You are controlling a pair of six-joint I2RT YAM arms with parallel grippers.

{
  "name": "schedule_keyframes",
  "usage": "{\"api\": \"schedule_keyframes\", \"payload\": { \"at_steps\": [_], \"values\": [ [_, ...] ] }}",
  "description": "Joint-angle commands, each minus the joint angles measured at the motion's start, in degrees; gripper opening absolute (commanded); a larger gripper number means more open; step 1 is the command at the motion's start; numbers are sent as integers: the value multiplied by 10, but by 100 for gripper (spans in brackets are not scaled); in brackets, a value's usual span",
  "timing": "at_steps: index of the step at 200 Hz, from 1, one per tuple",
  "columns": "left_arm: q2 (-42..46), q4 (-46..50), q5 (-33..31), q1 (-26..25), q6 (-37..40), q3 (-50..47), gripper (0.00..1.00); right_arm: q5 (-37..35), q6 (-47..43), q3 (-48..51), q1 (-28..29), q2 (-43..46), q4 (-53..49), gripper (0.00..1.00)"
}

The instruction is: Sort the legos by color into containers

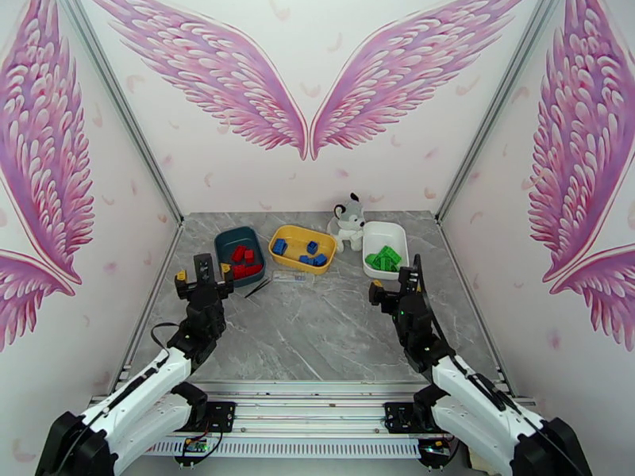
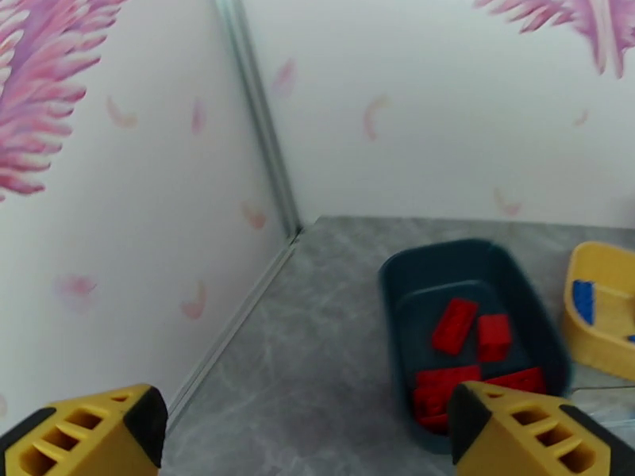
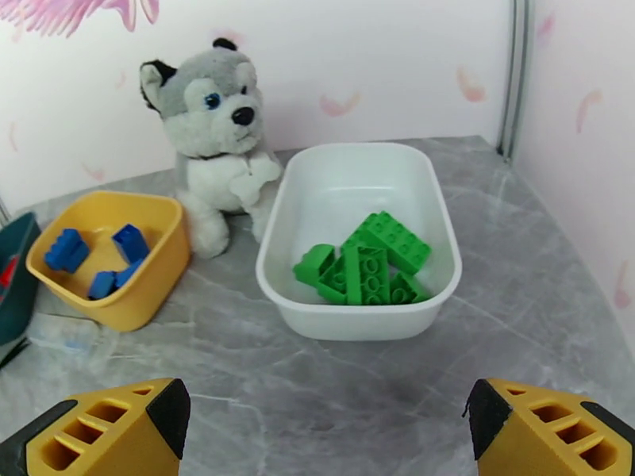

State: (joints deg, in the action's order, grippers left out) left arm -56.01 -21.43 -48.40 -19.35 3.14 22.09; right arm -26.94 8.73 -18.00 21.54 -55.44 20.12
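Red legos (image 2: 454,325): in teal tub (image 2: 432,255) | blue legos (image 3: 128,241): in yellow tub (image 3: 155,279) | green legos (image 3: 369,271): in white tub (image 3: 357,320) | left hand (image 2: 305,426), right hand (image 3: 325,422): spread wide, empty, over surface (image 3: 516,311) | sort looks complete; scan surface for strays, withdraw clear of tub rims.
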Motion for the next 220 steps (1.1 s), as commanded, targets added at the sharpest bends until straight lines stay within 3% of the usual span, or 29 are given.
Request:
{"api": "schedule_keyframes", "payload": {
  "at_steps": [1,21,33,43,57,69,83,105,122,144,156,179,197,208,220],
  "values": [
    [-41,-52,-12,36,-27,-17,99,-78,-75,-17,1,-46,99,99],
    [-94,-99,17,65,-39,-37,99,-106,-104,-23,1,-112,146,99],
    [-137,-158,21,78,-37,-49,99,-92,-107,-21,1,-154,190,99],
    [-150,-152,44,75,-25,-38,99,-78,-105,-28,-1,-192,207,99],
    [-166,-246,67,79,-14,-62,99,-70,-122,-46,-3,-249,230,99],
    [-182,-303,98,88,-19,-76,99,-65,-112,-81,-4,-261,164,99],
    [-220,-361,138,97,-16,-81,99,-59,-125,-86,-10,-269,165,99],
    [-319,-528,169,103,9,-103,99,-46,-169,-47,-13,-270,258,99],
    [-295,-459,204,109,-1,-93,99,-26,-182,-36,-21,-276,295,99],
    [-329,-505,228,121,-5,-104,99,-19,-186,-1,-41,-331,434,99],
    [-357,-544,223,118,8,-97,99,12,-165,-10,-55,-309,375,99],
    [-327,-399,225,130,-17,-48,99,65,-143,-25,-83,-305,330,99],
    [-324,-370,237,139,-25,-34,99,163,-99,-15,-139,-319,337,99],
    [-326,-362,246,146,-31,-29,99,192,-102,-5,-149,-353,411,100],
    [-321,-328,259,157,-43,-16,99,214,-104,-37,-150,-328,309,99]
  ]
}}
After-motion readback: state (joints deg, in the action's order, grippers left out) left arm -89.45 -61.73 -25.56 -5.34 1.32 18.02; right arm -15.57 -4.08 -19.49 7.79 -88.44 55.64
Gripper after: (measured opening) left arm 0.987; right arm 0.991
